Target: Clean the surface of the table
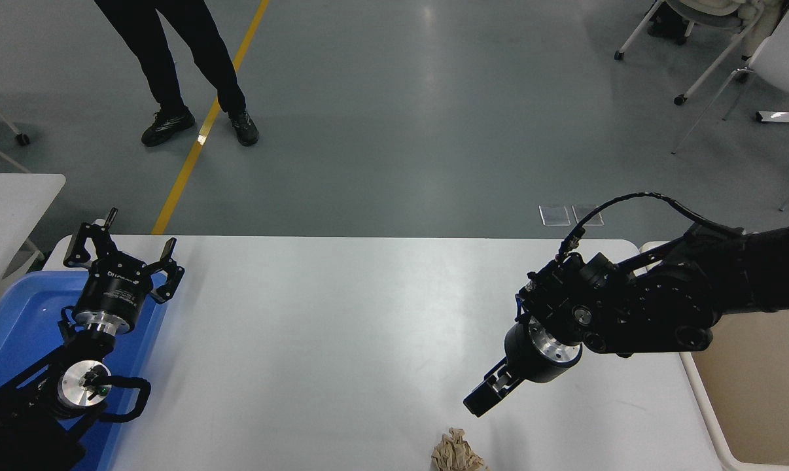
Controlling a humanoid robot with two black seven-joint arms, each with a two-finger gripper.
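The table [342, 340] fills the lower middle of the frame, a plain white matte top with rounded far corners and a soft glare down its centre. Its far edge runs straight across mid-frame against the grey floor. At the bottom edge, right of centre, lies a crumpled beige wad [456, 453], the only thing on the top.

The right gripper [481, 400] hangs over the lower right of the table, pointing down and left, just above and right of the wad and not touching it; its fingers look pressed together, holding nothing. The left gripper [123, 252] sits parked at the left edge, fingers spread wide, over a blue tray [15, 327] that abuts the table's left side. A beige bin [754, 405] stands against the right side.

Wide bare room lies between the two arms. A person's legs [185, 72] stand on the floor at the upper left, well back from the far edge.
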